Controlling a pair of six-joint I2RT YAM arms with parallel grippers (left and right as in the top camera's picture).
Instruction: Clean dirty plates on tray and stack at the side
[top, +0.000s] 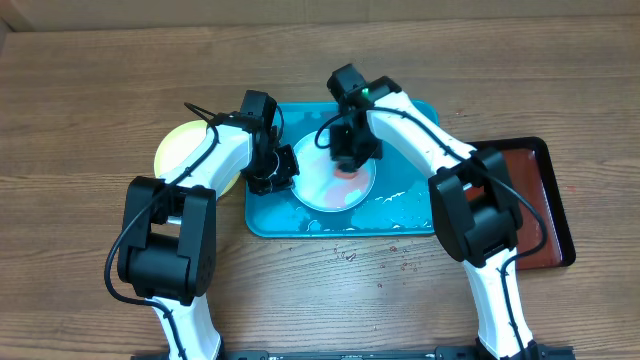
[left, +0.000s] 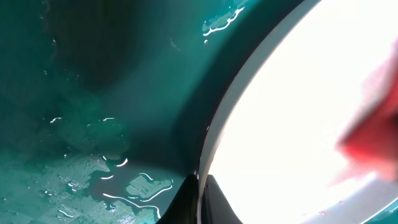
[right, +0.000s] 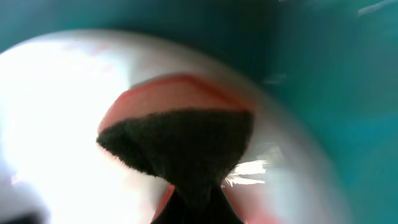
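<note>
A light-blue-rimmed plate with a white centre lies on the teal tray. My left gripper is shut on the plate's left rim; in the left wrist view the jaws pinch the rim of the plate above the wet tray. My right gripper is shut on a pink sponge with a dark scouring face and presses it on the plate. A yellow-green plate lies left of the tray on the table, partly under the left arm.
A dark red-brown tray sits at the right, partly under the right arm. Water puddles lie on the teal tray's right part and show in the left wrist view. A few drops mark the wooden table before the tray.
</note>
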